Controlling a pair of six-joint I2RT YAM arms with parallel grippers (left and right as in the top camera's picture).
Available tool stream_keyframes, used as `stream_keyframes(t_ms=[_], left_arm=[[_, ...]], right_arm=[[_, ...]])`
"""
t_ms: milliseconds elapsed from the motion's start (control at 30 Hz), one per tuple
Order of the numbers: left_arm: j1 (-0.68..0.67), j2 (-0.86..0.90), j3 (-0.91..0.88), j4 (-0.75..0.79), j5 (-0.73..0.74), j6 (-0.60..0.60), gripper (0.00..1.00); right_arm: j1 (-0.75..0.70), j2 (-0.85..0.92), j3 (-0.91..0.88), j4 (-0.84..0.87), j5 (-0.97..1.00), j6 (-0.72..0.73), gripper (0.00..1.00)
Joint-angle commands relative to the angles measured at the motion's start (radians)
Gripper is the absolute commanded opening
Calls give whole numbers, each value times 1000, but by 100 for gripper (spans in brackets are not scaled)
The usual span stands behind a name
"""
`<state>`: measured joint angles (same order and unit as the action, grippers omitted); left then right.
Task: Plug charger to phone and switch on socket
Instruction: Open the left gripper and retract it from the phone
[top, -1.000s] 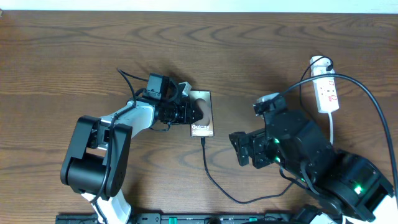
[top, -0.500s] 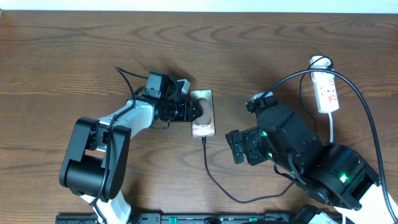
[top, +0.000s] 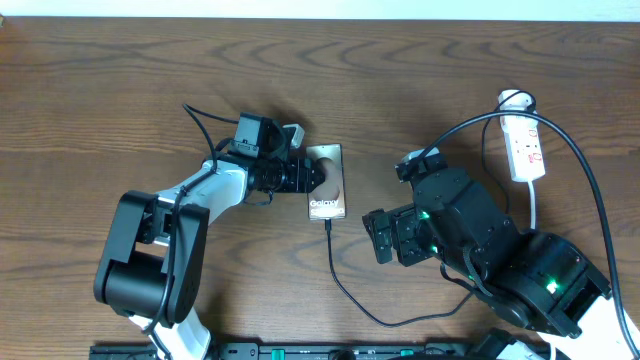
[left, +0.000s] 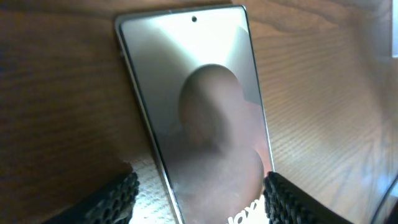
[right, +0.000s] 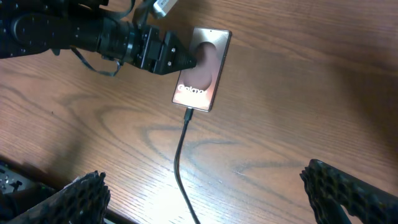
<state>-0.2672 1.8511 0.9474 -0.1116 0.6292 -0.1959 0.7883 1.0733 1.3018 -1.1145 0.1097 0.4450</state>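
The phone (top: 328, 180) lies flat at mid-table, "Galaxy" end toward the front. It also shows in the left wrist view (left: 199, 99) and the right wrist view (right: 202, 68). The charger's black cable (top: 335, 270) runs from the phone's front end, where its tip (right: 188, 112) meets the edge. My left gripper (top: 312, 178) is open, its fingers (left: 199, 190) at the middle of the phone's left edge. My right gripper (top: 382, 238) is open and empty to the right of the phone. The white socket (top: 526, 148) lies far right.
The socket's white cord (top: 535, 212) runs toward the front beside my right arm. A thick black robot cable (top: 592, 165) arcs over the right side. Bare wood lies behind the phone and at the left.
My right arm has shifted a little left and back, then held still. The left gripper and phone have barely moved.
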Motion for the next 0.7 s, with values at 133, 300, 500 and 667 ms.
stream_keyframes(t_ms=[133,300,500,667], left_arm=[[16,3,-10,-19,-182,16,73],[47,-36,-9,-35,-209,16,78],[126,-145,-9,-124,-259,16,78],[177,-328,-9,-217,-345,20,78]], right_arm=[[-3,0,18,-13,24,15,99],[-3,0,18,-13,32,20,99],[-3,0,18,-39,113,93,99],[-3,0,18,-53,158,163,99]])
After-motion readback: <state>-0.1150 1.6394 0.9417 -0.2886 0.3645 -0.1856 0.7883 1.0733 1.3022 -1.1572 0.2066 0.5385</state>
